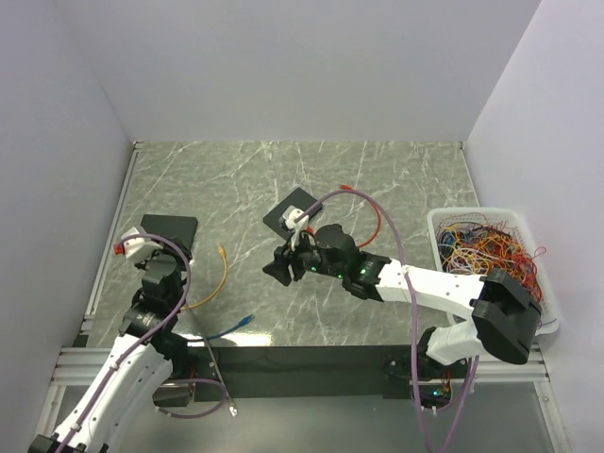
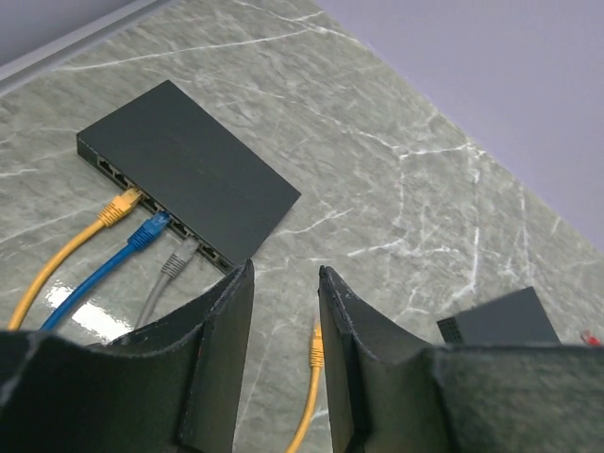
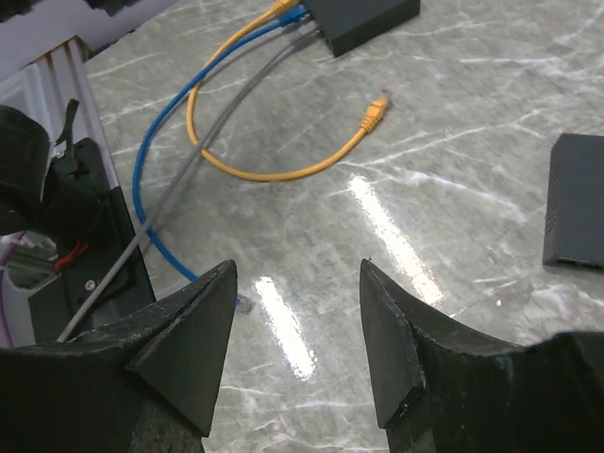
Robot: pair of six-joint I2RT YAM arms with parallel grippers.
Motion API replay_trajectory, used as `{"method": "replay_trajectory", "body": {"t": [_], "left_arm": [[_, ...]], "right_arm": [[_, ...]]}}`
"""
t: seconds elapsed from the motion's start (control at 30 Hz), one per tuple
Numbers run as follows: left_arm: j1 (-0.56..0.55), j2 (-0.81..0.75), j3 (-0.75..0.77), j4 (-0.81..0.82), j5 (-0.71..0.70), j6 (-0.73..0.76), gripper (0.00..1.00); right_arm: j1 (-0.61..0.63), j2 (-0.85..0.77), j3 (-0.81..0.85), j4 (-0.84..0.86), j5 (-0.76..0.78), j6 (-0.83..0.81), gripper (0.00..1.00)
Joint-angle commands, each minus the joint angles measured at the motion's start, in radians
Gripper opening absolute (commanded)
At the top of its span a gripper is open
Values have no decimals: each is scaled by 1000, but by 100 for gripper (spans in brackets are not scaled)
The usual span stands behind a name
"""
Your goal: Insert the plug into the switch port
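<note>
**Plug Loose on Surface, Both Jaws Empty**

The marbled surface (image 1: 396, 179) carries a white bin (image 1: 472, 210) of tangled wires at its right edge. The right arm (image 1: 434, 288) reaches toward the centre; the right jaws stand wide apart and hold nothing. The left jaws stand partly apart, also empty. The black switch (image 2: 189, 170) lies at the left, with yellow, blue and grey cables (image 2: 148, 232) seated in its ports. A second black box (image 1: 297, 212) lies near the centre. The loose yellow plug (image 3: 376, 109) rests on the surface between the two boxes, untouched.
</note>
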Motion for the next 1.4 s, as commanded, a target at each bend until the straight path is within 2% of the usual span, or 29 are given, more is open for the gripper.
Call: {"method": "replay_trajectory", "body": {"t": [0.0,0.2,0.73,0.87,0.97,1.0,1.1,1.37], "left_arm": [[-5,34,-7,35,-49,-16,40],[-5,69,-9,51,-74,-19,38],[-8,22,-59,99,-113,4,38],[-11,25,-98,194,-173,36,38],[-29,20,-153,280,-325,87,40],[-33,22,-191,354,-378,106,39],[-40,55,-256,522,-422,177,38],[-40,344,-256,783,-445,272,34]], "right_arm": [[8,-14,-5,63,-28,-22,62],[17,-11,-5,68,-28,-25,62],[34,-1,6,51,5,-35,62],[42,3,11,48,5,-39,62],[46,11,17,45,6,-42,62],[49,15,21,41,8,-44,62],[51,23,26,36,12,-45,62],[59,31,27,31,26,-55,62]]}}
